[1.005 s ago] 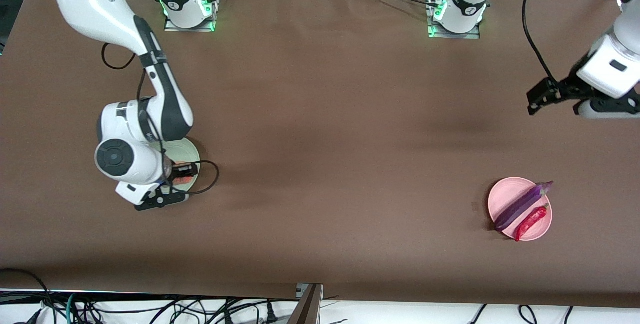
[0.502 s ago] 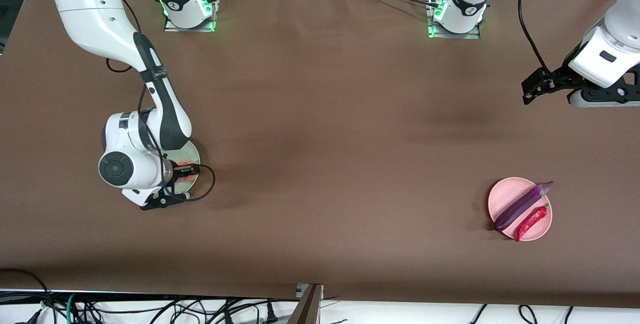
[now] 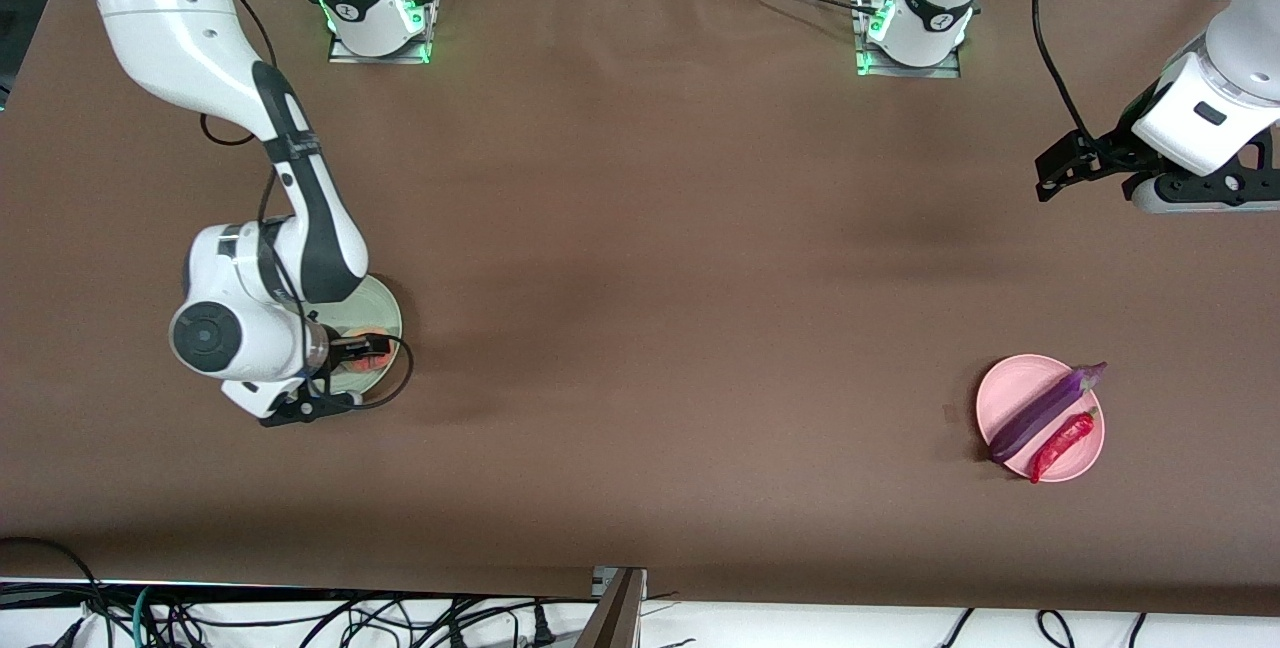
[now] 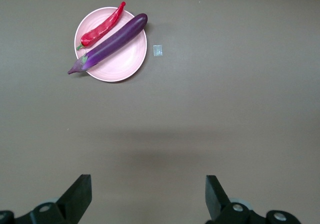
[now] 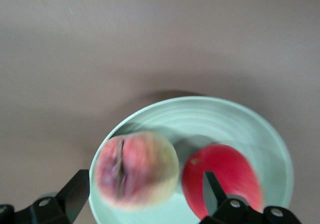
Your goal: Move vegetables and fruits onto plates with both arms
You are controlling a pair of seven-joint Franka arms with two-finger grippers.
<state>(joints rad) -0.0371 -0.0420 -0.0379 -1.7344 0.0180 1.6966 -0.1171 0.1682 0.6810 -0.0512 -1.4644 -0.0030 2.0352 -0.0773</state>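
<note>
A: Peach (image 5: 136,170) and red fruit (image 5: 223,179) both sitting in the mint plate (image 5: 250,129), side by side, close together if not touching. Right hand (image 5: 142,196) directly above them, fingers spread wide, gripping nothing. Peach between the fingers, below them; red fruit partly hidden by one finger (image 5: 215,194).

B: Front view on that?

A: Right hand (image 3: 352,348) over the mint plate (image 3: 385,303), toward the right arm's end of the counter (image 3: 640,258). Plate mostly hidden by the wrist. Only a bit of red-orange fruit (image 3: 372,358) showing beside the fingers; can't tell which fruit.

B: Left side?

A: Left hand (image 4: 148,196) up in the air over bare counter (image 4: 225,108), fingers wide apart, empty. Waiting. Front view: left hand (image 3: 1055,168) at the left arm's end of the counter.

B: Veg?

A: Eggplant (image 4: 109,44) and chili (image 4: 102,26) lying side by side on the pink plate (image 4: 131,63), well ahead of the left hand. Eggplant's stem end sticking out past the rim. Same in front view: eggplant (image 3: 1045,412), chili (image 3: 1063,444), pink plate (image 3: 1002,390). Small pale square (image 4: 157,50) on the counter just beside the plate.
</note>
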